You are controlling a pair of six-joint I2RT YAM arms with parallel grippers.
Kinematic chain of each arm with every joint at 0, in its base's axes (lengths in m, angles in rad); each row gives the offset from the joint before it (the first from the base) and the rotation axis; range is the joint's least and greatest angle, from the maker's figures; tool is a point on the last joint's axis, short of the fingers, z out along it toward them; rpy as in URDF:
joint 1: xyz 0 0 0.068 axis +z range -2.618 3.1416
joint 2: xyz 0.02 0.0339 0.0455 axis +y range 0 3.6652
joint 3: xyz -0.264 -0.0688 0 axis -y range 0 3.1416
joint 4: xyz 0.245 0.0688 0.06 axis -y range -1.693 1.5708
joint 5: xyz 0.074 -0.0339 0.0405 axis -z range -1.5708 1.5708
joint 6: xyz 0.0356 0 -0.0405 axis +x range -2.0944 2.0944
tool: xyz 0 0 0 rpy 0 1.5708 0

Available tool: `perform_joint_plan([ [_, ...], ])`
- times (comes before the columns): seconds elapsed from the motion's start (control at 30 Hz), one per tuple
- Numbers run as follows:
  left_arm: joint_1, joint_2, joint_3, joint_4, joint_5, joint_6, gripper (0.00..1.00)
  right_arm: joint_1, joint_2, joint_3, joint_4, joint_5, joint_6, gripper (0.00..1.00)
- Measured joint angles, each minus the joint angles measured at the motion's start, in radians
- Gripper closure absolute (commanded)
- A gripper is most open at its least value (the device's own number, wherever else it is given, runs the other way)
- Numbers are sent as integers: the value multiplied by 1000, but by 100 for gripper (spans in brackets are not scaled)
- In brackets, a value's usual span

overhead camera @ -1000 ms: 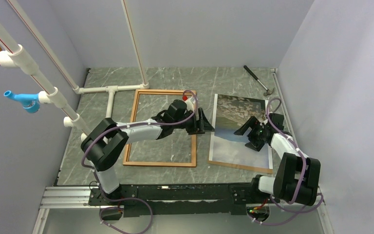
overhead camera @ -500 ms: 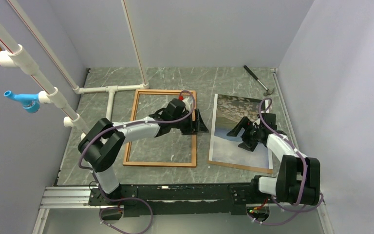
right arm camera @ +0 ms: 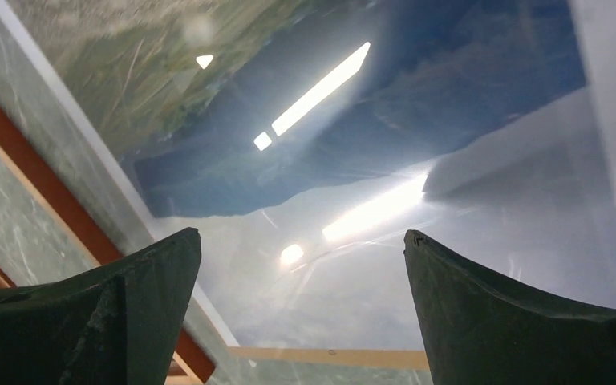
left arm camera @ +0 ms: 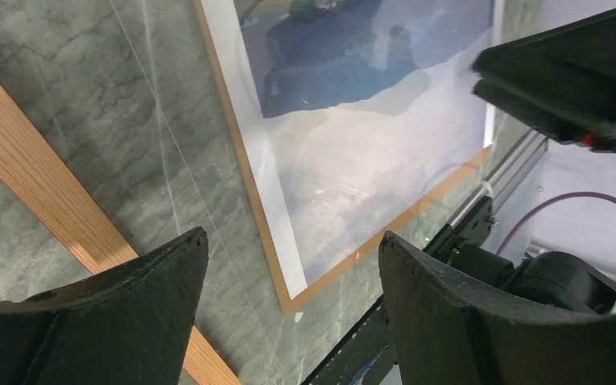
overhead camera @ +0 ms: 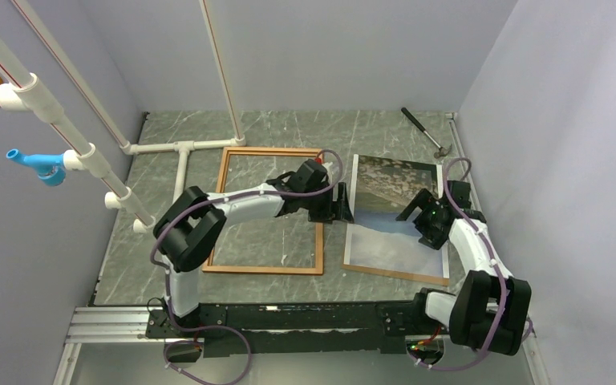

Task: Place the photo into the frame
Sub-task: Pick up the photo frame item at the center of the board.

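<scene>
Photo (overhead camera: 385, 241): lying face up on the right side of the table (overhead camera: 289, 128), on a brown backing panel (overhead camera: 397, 275) whose edge is showing along the near and left sides. It is sitting just beside the frame, not inside it.
Frame (overhead camera: 265, 270): lying flat to the left of the photo, with bare table showing through its opening.
Left tool (overhead camera: 338, 204): hovering over the strip between the frame's right rail and the photo's left edge. Its jaws are standing wide apart and gripping nothing.
Right tool (overhead camera: 421, 215): hanging above the middle of the photo. Its jaws are standing wide apart and gripping nothing. Whether it is touching the print cannot be told.
Step in hand: judged to be the approach for picking up the photo, since nothing is being lifted yet.
Next move: calling for one finger working under the thin left edge and parting the print from the panel. The print then needs carrying leftward and squaring with the rails.
</scene>
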State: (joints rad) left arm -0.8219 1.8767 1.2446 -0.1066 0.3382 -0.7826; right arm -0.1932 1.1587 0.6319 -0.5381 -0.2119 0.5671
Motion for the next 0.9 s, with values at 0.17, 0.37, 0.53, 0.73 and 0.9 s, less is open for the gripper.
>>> perform_joint_plan([
  [0.17, -4, 56, 67, -82, -34, 14, 18, -113, 0, 3, -21, 30, -20, 0],
  [0.37, -3, 101, 92, -141, -72, 13, 19, -187, 11, 3, -28, 69, -29, 0],
  [0.53, -4, 146, 117, -134, -62, 5, 19, -188, 73, -3, -12, 60, -29, 1],
  [0.73, 9, 152, 73, -19, -3, -42, 20, -188, 105, -37, 73, -60, -14, 1],
  [0.9, 39, 151, -46, 243, 99, -133, 22, -188, 135, -57, 159, -175, 0, 1],
])
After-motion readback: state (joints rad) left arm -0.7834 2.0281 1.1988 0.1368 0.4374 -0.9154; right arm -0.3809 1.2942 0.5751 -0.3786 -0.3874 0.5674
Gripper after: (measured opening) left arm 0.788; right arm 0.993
